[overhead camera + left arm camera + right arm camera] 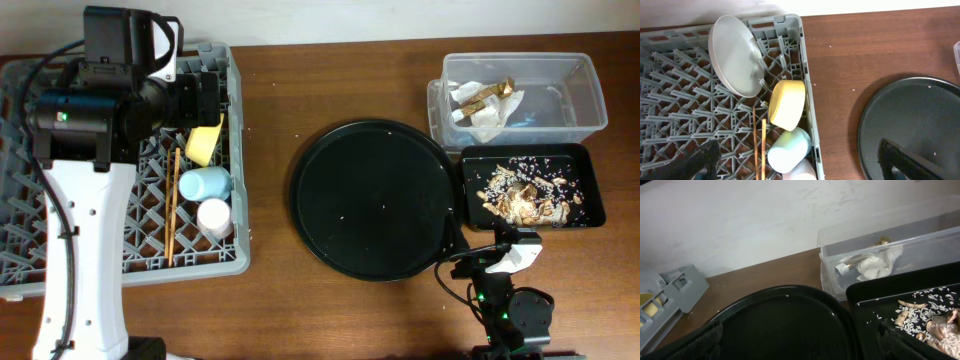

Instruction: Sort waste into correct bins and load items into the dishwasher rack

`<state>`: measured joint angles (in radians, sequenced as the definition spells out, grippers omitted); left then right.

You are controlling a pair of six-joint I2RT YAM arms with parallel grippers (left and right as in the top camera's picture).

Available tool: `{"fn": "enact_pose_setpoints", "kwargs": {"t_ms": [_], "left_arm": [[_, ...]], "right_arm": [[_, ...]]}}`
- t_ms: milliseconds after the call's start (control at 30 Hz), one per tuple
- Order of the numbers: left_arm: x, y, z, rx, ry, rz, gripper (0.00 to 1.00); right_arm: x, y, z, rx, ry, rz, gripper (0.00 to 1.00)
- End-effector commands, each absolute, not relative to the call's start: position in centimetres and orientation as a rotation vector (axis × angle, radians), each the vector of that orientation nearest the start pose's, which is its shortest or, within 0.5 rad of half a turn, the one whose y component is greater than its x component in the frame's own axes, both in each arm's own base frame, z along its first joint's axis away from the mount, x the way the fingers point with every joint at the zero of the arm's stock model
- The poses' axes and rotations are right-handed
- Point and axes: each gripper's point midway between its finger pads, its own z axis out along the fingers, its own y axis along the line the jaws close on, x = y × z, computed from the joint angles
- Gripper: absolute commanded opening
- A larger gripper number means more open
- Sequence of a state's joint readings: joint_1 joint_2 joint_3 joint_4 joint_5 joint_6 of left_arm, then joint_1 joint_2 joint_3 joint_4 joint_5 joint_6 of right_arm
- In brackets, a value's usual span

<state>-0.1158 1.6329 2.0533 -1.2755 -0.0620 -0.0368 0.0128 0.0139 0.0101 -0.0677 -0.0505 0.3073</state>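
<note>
The grey dishwasher rack point(236, 150) stands at the left. In the left wrist view the rack point(805, 75) holds the pale plate point(735, 55) on edge, the yellow bowl point(787, 104), the light blue cup point(788, 147), the pink cup point(800, 172) and two chopsticks point(763, 145). My left gripper point(800, 162) is open and empty above them. The clear tub point(585, 90) holds the brown-gold wrapper point(492, 96) and the white napkin point(485, 122). The shallow black tray point(590, 165) holds food scraps point(525, 195). My right gripper point(800, 345) is open and empty, low at the front right.
The large round black tray point(375, 200) lies mid-table with a few crumbs on it. In the right wrist view it point(785, 320) lies under my open fingers, with the tub point(880, 245) behind.
</note>
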Motion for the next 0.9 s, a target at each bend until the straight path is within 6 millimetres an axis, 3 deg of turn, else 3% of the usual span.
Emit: {"fn": "enact_pose_setpoints", "kwargs": {"t_ms": [0,300,433,600,633,767,867], "left_arm": [[39.5,-3.7,34.6,0.081,2.424,0.001,0.99],[39.4,-3.2,35.2,0.066,2.404,0.013,0.99],[39.8,-3.0,36.2,0.049,2.247,0.011,0.99],[35.7,-2.1,30.3,0.024,2.119,0.026,0.99],[33.8,-1.9,28.0,0.022,2.091,0.022,1.00],[29.3,-0.6,22.5,-0.014,1.979,0.033,1.00],[27.3,0.5,20.5,-0.057,1.833,0.044,0.99]], "right_arm": [[24.6,1.1,15.7,0.206,1.639,0.286,0.98],[24.6,1.1,15.7,0.206,1.639,0.286,0.98],[24.6,1.1,15.7,0.206,1.639,0.286,0.99],[24.6,1.1,15.7,0.206,1.639,0.286,0.98],[24.6,1.1,15.7,0.206,1.639,0.286,0.99],[24.6,1.1,15.7,0.206,1.639,0.286,0.98],[24.6,1.1,15.7,0.206,1.639,0.286,0.98]]}}
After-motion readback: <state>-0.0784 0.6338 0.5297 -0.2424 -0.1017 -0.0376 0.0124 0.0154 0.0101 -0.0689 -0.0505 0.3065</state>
